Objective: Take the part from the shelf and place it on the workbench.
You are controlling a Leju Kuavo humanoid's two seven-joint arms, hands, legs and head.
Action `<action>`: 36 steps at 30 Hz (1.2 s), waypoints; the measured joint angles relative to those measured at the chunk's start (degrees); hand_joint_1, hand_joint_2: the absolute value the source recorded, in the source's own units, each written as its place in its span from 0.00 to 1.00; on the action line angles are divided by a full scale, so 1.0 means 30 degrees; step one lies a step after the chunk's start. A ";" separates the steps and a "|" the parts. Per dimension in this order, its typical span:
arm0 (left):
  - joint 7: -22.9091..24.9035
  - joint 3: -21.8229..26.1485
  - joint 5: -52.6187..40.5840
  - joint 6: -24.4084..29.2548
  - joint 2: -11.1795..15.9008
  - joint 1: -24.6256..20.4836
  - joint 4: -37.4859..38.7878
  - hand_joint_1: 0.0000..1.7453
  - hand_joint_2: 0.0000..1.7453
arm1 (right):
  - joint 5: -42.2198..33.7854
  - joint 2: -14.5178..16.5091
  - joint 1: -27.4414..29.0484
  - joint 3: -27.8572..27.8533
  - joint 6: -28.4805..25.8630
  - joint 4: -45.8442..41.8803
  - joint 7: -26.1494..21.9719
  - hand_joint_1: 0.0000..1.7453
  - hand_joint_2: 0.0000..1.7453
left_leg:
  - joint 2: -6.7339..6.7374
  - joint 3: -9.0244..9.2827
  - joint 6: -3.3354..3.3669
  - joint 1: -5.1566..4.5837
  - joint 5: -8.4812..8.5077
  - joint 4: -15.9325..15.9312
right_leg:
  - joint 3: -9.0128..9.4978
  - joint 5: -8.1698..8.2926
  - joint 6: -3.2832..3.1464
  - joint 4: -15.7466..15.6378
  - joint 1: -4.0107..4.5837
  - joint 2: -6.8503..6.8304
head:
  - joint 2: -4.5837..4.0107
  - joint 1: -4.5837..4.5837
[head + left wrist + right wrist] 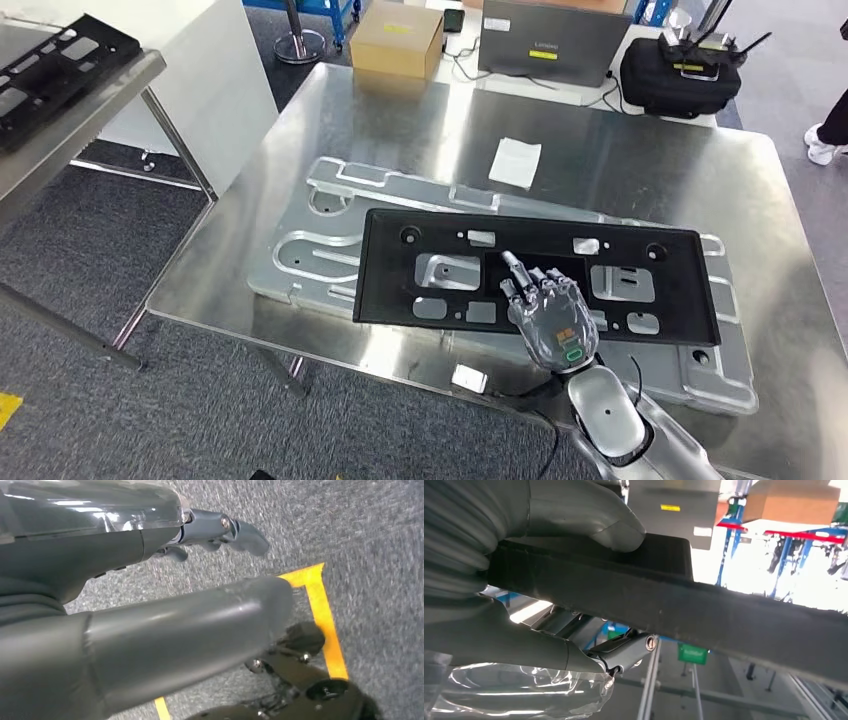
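Note:
The part (pixel 640 262) is a long flat black plastic panel with several cut-outs. It is held up above a silver metal fixture plate (pixel 310 260) on the steel workbench (pixel 640 160). My right hand (pixel 548 310) reaches over its near edge, fingers laid on its top face. In the right wrist view the panel's edge (pixel 724 610) runs between my thumb (pixel 589 515) and the darker fingers, so this hand grips it. My left hand (pixel 150 580) hangs over grey carpet and holds nothing, its fingers apart.
A grey shelf at the left carries another black panel (pixel 50 70). Toward the back of the bench are a cardboard box (pixel 397 38), a laptop (pixel 545 40) and a black case (pixel 680 75). A white paper (pixel 516 162) lies mid-bench. A person's shoe (pixel 820 145) shows at right.

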 joint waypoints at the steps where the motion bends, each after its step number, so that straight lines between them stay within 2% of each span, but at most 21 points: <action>1: -0.0007 -0.0002 0.0003 0.0004 -0.0009 -0.0025 0.0000 0.00 0.00 | 0.0000 0.0004 0.0007 -0.0106 -0.0013 0.0004 -0.0047 1.00 1.00 | -0.0002 0.0181 0.0115 0.0035 -0.0048 -0.0132 | -0.0246 0.0168 0.0087 0.0583 -0.0015 -0.0034 | 0.0000 0.0015; 3: -0.0020 -0.0002 0.0005 0.0005 -0.0005 -0.0083 0.0000 0.00 0.00 | 0.0000 0.0033 0.0025 -0.0264 -0.0033 0.0018 -0.0124 1.00 1.00 | -0.0007 0.0537 0.0309 0.0070 -0.0235 -0.0322 | -0.1404 -0.0089 0.0238 0.2427 -0.0058 -0.0109 | 0.0000 0.0042; 5: -0.0022 -0.0002 0.0009 0.0005 0.0002 -0.0109 0.0000 0.00 0.00 | 0.0000 0.0058 0.0132 -0.0337 -0.0049 0.0073 -0.0244 1.00 1.00 | -0.0040 0.0851 0.0413 0.0060 -0.0545 -0.0379 | -0.2931 -0.1225 0.0349 0.4327 -0.0069 -0.0150 | 0.0000 0.0056; 6: -0.0022 -0.0002 0.0013 0.0005 0.0002 -0.0108 0.0000 0.00 0.00 | 0.0000 0.0062 0.0224 -0.0377 -0.0051 0.0122 -0.0324 1.00 1.00 | -0.0073 0.1038 0.0420 0.0054 -0.0724 -0.0382 | -0.3511 -0.1694 0.0379 0.4765 -0.0073 -0.0164 | 0.0000 0.0058; 7: -0.0027 -0.0002 0.0016 0.0007 0.0000 -0.0102 0.0000 0.00 0.00 | 0.0000 0.0073 0.0317 -0.0435 -0.0051 0.0180 -0.0409 1.00 1.00 | -0.0114 0.1264 0.0416 0.0048 -0.0911 -0.0381 | -0.3858 -0.1747 0.0388 0.4681 -0.0074 -0.0180 | 0.0000 0.0064; 8: -0.0060 -0.0002 0.0016 0.0016 -0.0004 -0.0097 0.0000 0.00 0.00 | 0.0000 0.0089 0.0398 -0.0508 -0.0051 0.0233 -0.0486 1.00 1.00 | -0.0147 0.1521 0.0403 0.0040 -0.1101 -0.0381 | -0.3935 -0.1228 0.0349 0.4014 -0.0071 -0.0197 | 0.0000 0.0065; 10: -0.0189 -0.0005 0.0011 0.0060 -0.0042 -0.0103 0.0000 0.00 0.00 | 0.0000 0.0125 0.0539 -0.0710 -0.0054 0.0315 -0.0577 1.00 1.00 | -0.0187 0.2052 0.0345 0.0016 -0.1474 -0.0376 | -0.3628 0.0938 0.0125 0.1716 -0.0021 -0.0228 | -0.0002 0.0067; 12: -0.0343 -0.0026 -0.0002 0.0107 -0.0104 -0.0133 0.0000 0.00 0.00 | 0.0000 0.0144 0.0662 -0.0907 -0.0069 0.0384 -0.0559 1.00 1.00 | -0.0240 0.2306 0.0164 -0.0010 -0.1752 -0.0393 | -0.3431 0.2276 -0.0150 0.0192 0.0112 -0.0269 | -0.0002 0.0071; 14: -0.0450 -0.0075 -0.0015 0.0122 -0.0142 -0.0143 0.0000 0.00 0.00 | 0.0000 0.0169 0.0813 -0.1082 -0.0096 0.0443 -0.0524 1.00 1.00 | -0.0274 0.2399 -0.0081 -0.0058 -0.1865 -0.0356 | -0.3398 0.2405 -0.0366 -0.0069 0.0186 -0.0273 | 0.0000 0.0080; 17: -0.0535 -0.0138 -0.0002 0.0126 -0.0177 -0.0168 0.0000 0.00 0.00 | 0.0000 0.0295 0.1028 -0.1351 -0.0122 0.0475 -0.0591 1.00 1.00 | -0.0178 0.2232 -0.0332 -0.0078 -0.2419 0.0412 | -0.2964 0.2509 -0.0647 -0.0360 -0.0003 -0.0263 | -0.0002 0.0029; 18: -0.0555 -0.0149 0.0003 0.0127 -0.0193 -0.0198 0.0000 0.00 0.00 | 0.0000 0.0362 0.1087 -0.1442 -0.0126 0.0490 -0.0633 1.00 1.00 | -0.0135 0.1864 -0.0393 -0.0053 -0.2853 0.1182 | -0.2839 0.2486 -0.0728 -0.0435 -0.0038 -0.0276 | -0.0002 -0.0007; 20: -0.0583 -0.0180 0.0007 0.0129 -0.0217 -0.0240 0.0000 0.00 0.00 | 0.0000 0.0548 0.1260 -0.1577 -0.0135 0.0563 -0.0739 1.00 1.00 | -0.0079 0.0569 -0.0554 0.0008 -0.3899 0.3562 | -0.2755 0.2386 -0.0851 -0.0439 -0.0012 -0.0278 | 0.0000 -0.0089; 22: -0.0586 -0.0220 0.0011 0.0129 -0.0222 -0.0232 0.0000 0.00 0.00 | 0.0000 0.0710 0.1541 -0.1647 -0.0151 0.0661 -0.0881 1.00 1.00 | -0.0046 -0.0367 -0.0704 0.0056 -0.4077 0.4817 | -0.2674 0.2265 -0.0872 -0.0398 0.0007 -0.0255 | 0.0000 -0.0089; 23: -0.0588 -0.0240 0.0013 0.0129 -0.0222 -0.0216 0.0000 0.00 0.25 | 0.0000 0.0774 0.1678 -0.1687 -0.0166 0.0712 -0.0976 0.75 0.75 | -0.0033 -0.0340 -0.0733 0.0066 -0.3574 0.4392 | -0.2607 0.2191 -0.0850 -0.0364 0.0003 -0.0233 | 0.0000 -0.0095; 25: -0.0590 -0.0280 0.0013 0.0133 -0.0211 -0.0202 0.0002 0.00 0.75 | 0.0000 0.0922 0.1873 -0.1825 -0.0243 0.0787 -0.1147 0.25 0.25 | -0.0022 0.0513 -0.0670 0.0069 -0.1945 0.1966 | -0.2440 0.2009 -0.0753 -0.0275 -0.0014 -0.0199 | 0.0000 -0.0089; 26: -0.0588 -0.0300 0.0013 0.0135 -0.0206 -0.0208 0.0003 0.00 0.75 | 0.0000 0.0994 0.1925 -0.1909 -0.0316 0.0818 -0.1229 0.00 0.00 | -0.0017 0.0900 -0.0599 0.0030 -0.1519 0.0797 | -0.2403 0.1934 -0.0684 -0.0215 -0.0005 -0.0187 | 0.0000 -0.0088; 27: -0.0586 -0.0326 0.0009 0.0136 -0.0204 -0.0227 0.0003 0.00 0.50 | 0.0000 0.1074 0.1958 -0.1992 -0.0391 0.0843 -0.1293 0.00 0.00 | -0.0014 0.1162 -0.0485 -0.0013 -0.1250 0.0043 | -0.2415 0.1875 -0.0596 -0.0166 0.0014 -0.0186 | 0.0000 -0.0090; 29: -0.0583 -0.0381 0.0007 0.0136 -0.0211 -0.0242 0.0002 0.00 0.00 | 0.0000 0.1202 0.2030 -0.2118 -0.0497 0.0907 -0.1413 0.00 0.00 | -0.0015 0.1235 -0.0247 -0.0091 -0.1259 -0.0320 | -0.2466 0.1821 -0.0398 -0.0130 0.0045 -0.0186 | 0.0000 -0.0084; 32: -0.0583 -0.0412 0.0056 0.0145 -0.0264 -0.0245 0.0000 0.00 0.00 | 0.0000 0.1344 0.2120 -0.2350 -0.0537 0.0958 -0.1630 0.00 0.00 | 0.0019 0.1360 0.0137 0.0030 -0.0938 -0.0505 | -0.2625 0.1375 -0.0080 0.0317 0.0033 -0.0209 | 0.0000 -0.0050; 34: -0.0583 -0.0410 0.0124 0.0173 -0.0290 -0.0271 0.0000 0.00 0.00 | 0.0000 0.1408 0.2150 -0.2550 -0.0559 0.0997 -0.1705 0.00 0.00 | 0.0042 0.1401 0.0292 0.0068 -0.0891 -0.0606 | -0.3450 0.0334 0.0074 0.2116 -0.0043 -0.0233 | 0.0000 0.0001; 36: -0.0583 -0.0410 0.0197 0.0200 -0.0290 -0.0271 0.0000 0.00 0.00 | 0.0004 0.1433 0.2239 -0.2634 -0.0568 0.1086 -0.1734 0.00 0.00 | 0.0041 0.1393 0.0340 0.0061 -0.0914 -0.0602 | -0.4671 -0.0591 0.0194 0.4479 -0.0131 -0.0236 | 0.0000 0.0018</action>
